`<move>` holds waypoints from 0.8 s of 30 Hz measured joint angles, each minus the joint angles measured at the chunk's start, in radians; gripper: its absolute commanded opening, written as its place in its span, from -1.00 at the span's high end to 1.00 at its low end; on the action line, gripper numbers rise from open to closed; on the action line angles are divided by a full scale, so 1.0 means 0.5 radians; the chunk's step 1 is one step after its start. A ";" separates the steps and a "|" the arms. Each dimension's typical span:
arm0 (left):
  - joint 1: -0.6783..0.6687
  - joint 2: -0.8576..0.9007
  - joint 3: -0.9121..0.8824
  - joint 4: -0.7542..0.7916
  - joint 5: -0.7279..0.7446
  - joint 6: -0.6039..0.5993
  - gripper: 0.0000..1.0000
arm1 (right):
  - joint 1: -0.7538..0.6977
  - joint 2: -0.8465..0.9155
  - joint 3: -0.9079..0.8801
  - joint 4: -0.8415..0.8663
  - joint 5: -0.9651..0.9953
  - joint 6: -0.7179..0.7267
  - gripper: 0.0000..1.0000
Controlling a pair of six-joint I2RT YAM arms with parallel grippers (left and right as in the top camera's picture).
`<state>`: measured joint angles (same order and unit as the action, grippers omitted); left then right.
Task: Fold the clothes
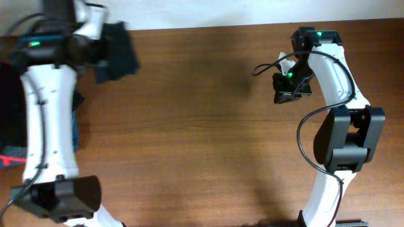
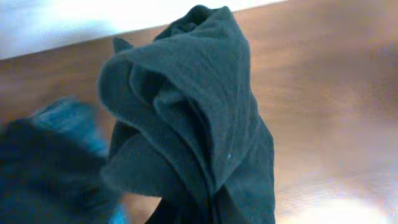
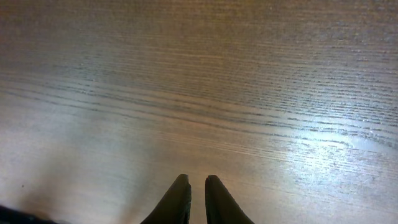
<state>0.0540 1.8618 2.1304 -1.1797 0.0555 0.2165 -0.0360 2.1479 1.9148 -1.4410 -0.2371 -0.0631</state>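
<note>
A dark teal garment (image 1: 117, 52) hangs bunched from my left gripper (image 1: 96, 45) at the far left of the table. In the left wrist view the garment (image 2: 193, 124) fills the middle of the frame in crumpled folds and hides the fingers. My right gripper (image 1: 287, 88) hovers over bare wood at the far right, away from any clothes. In the right wrist view its fingers (image 3: 198, 182) are together with only a thin gap and hold nothing.
More clothes lie piled at the left edge: a dark item (image 1: 9, 107), a blue one (image 1: 76, 129) and one with a red stripe (image 1: 9, 158). Blue fabric (image 2: 43, 155) also shows below the held garment. The wooden table (image 1: 202, 126) ends at a white wall behind.
</note>
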 measured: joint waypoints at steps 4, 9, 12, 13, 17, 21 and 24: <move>0.246 -0.018 0.000 0.066 -0.024 0.001 0.98 | 0.000 0.000 0.000 -0.001 0.000 -0.002 0.72; 0.500 -0.018 0.000 0.125 -0.038 0.001 0.97 | 0.000 0.000 0.000 -0.008 -0.001 -0.001 0.71; 0.615 -0.018 0.000 0.132 -0.038 0.001 0.97 | 0.000 0.000 0.000 -0.011 0.000 -0.003 0.71; 0.647 -0.018 0.000 0.132 -0.038 0.000 0.96 | 0.000 0.000 0.000 -0.014 0.000 -0.002 0.72; 0.770 -0.018 0.000 0.133 -0.038 0.000 0.97 | 0.000 0.000 0.000 -0.025 0.000 -0.002 0.72; 0.853 -0.018 0.000 0.132 -0.038 -0.003 0.96 | 0.000 0.000 0.000 -0.031 -0.001 -0.002 0.72; 0.878 -0.018 0.000 0.126 -0.038 -0.008 0.94 | 0.000 0.000 0.000 -0.036 -0.001 -0.003 0.71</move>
<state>0.4931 1.8530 2.1304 -1.1168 0.0364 0.2127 -0.0360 2.1479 1.9148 -1.4590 -0.2375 -0.0647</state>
